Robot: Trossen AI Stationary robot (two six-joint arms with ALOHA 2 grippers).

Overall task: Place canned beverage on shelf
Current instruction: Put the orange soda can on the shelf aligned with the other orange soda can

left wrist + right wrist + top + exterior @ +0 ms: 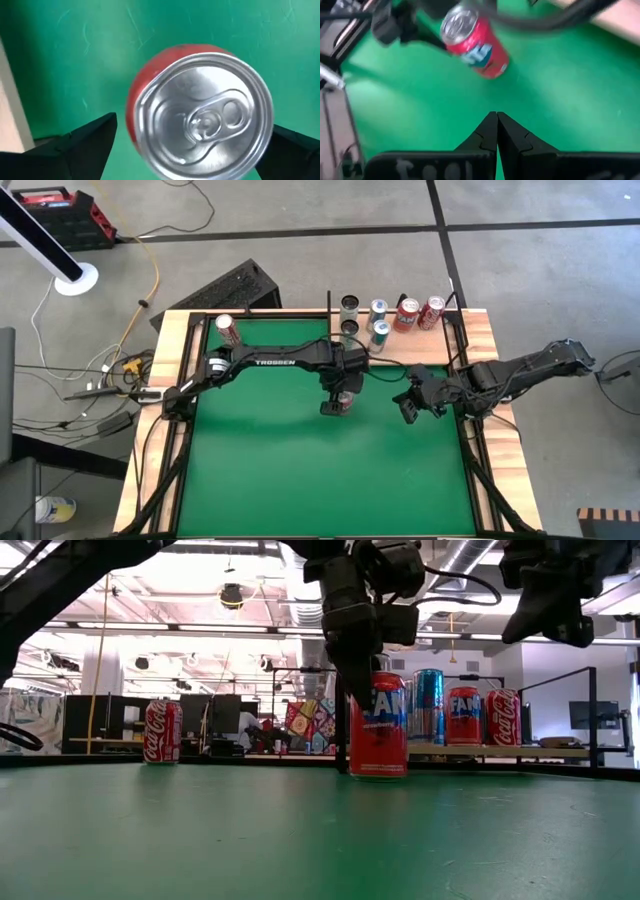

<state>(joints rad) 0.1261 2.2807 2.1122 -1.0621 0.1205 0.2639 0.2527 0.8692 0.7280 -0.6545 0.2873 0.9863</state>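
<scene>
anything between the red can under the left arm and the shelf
Nothing visible on the green felt between the red can and the shelf. The shelf's near side already holds cans, leaving its right half free. The open left pincer straddles the can.

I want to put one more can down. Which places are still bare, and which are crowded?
The green felt nearest the camera side is bare, below both the left gripper and the right gripper. The shelf has bare wood at its near right, in front of the cans. Crowded: the shelf's left part, and the felt around the red can.
</scene>
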